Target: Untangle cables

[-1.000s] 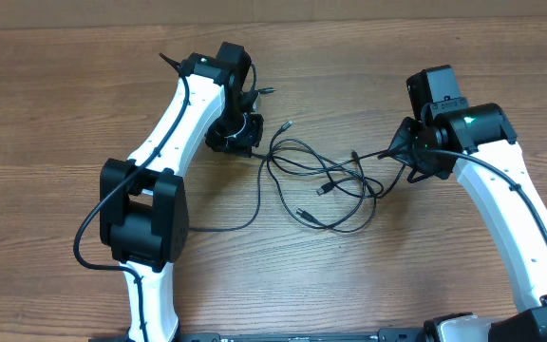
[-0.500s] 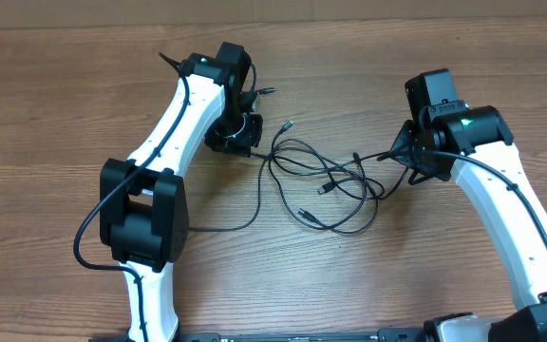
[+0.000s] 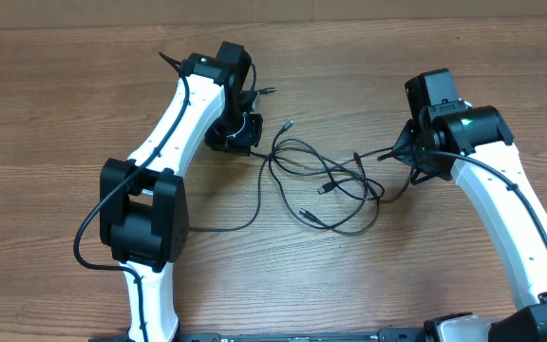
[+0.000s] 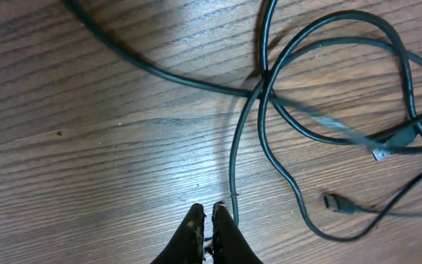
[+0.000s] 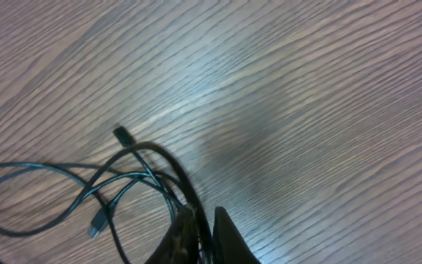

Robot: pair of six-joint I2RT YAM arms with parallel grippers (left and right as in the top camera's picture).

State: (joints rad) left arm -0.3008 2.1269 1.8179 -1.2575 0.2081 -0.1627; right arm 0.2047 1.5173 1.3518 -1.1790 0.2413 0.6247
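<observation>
Left hand (image 4: 212, 214): fingers closed together, apparently pinching one thin strand that rises from just beside the tips. Right hand (image 5: 200, 220): also closed, with what looks like two or more dark strands converging into the fingers; how many are actually clamped cannot be told. Between the two hands, near the middle of the desk (image 3: 65, 114), lie the cables (image 4: 264, 75), in loose overlapping loops. Several strands cross at one point, and a black plug (image 4: 338, 203) and a silvery plug (image 4: 382, 152) lie free among the loops.

Likely hazards:
(a) If the hands draw apart along one line, the crossing may cinch into a tight knot instead of opening.
(b) If the right hand holds several strands at once, the whole bundle may drag across the desk as one mass, with nothing separating.
(c) Either plug could catch inside a loop and stop a strand from sliding out.
(d) The strands are thin and smooth, and each is gripped only at the fingertips, so a firm tug may pull one out of the hand.
</observation>
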